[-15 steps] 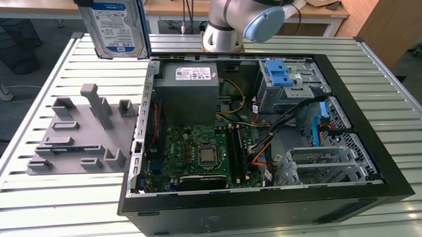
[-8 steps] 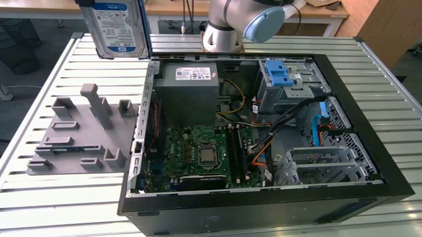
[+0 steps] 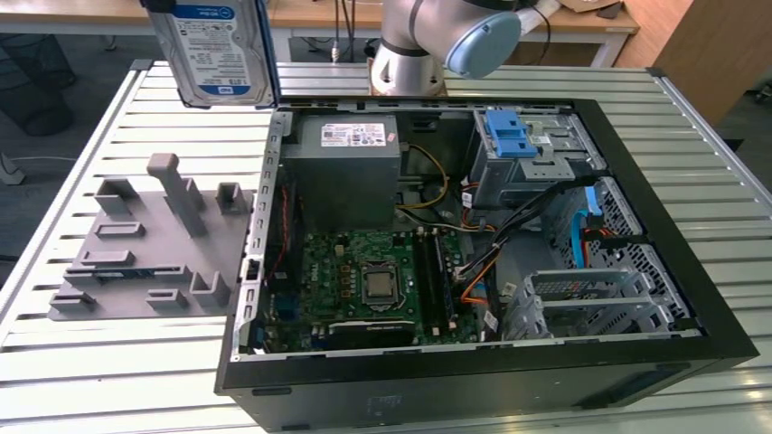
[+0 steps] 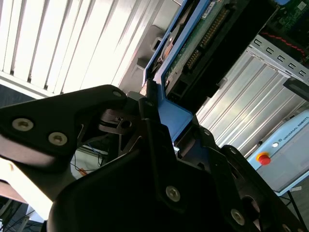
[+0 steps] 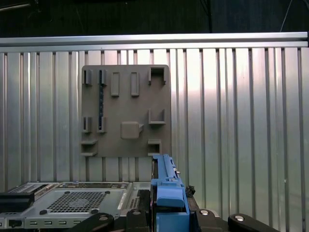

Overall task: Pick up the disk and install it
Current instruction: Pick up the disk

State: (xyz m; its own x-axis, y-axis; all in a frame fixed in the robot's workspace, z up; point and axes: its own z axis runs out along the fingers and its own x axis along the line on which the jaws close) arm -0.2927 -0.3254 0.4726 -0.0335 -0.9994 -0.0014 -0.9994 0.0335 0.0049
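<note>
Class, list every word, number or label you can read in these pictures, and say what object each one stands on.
White-and-blue label on the flat rectangular silver disk, held in the gripper: print too small to read.
White sticker on the grey boxy power supply: too small to read.
Green motherboard markings: too small to read.
No text can be quoted.

Open computer case [image 3: 422, 391]; grey slotted holder [image 3: 155, 242] beside

A ribbed aluminium table [image 3: 108, 380] (its slats catch bright light) stands on a dark grey floor [image 3: 42, 199]. Behind it runs a wooden desk [image 3: 325, 11], with a wooden cabinet [image 3: 706, 45] toward the exterior view's right.
</note>
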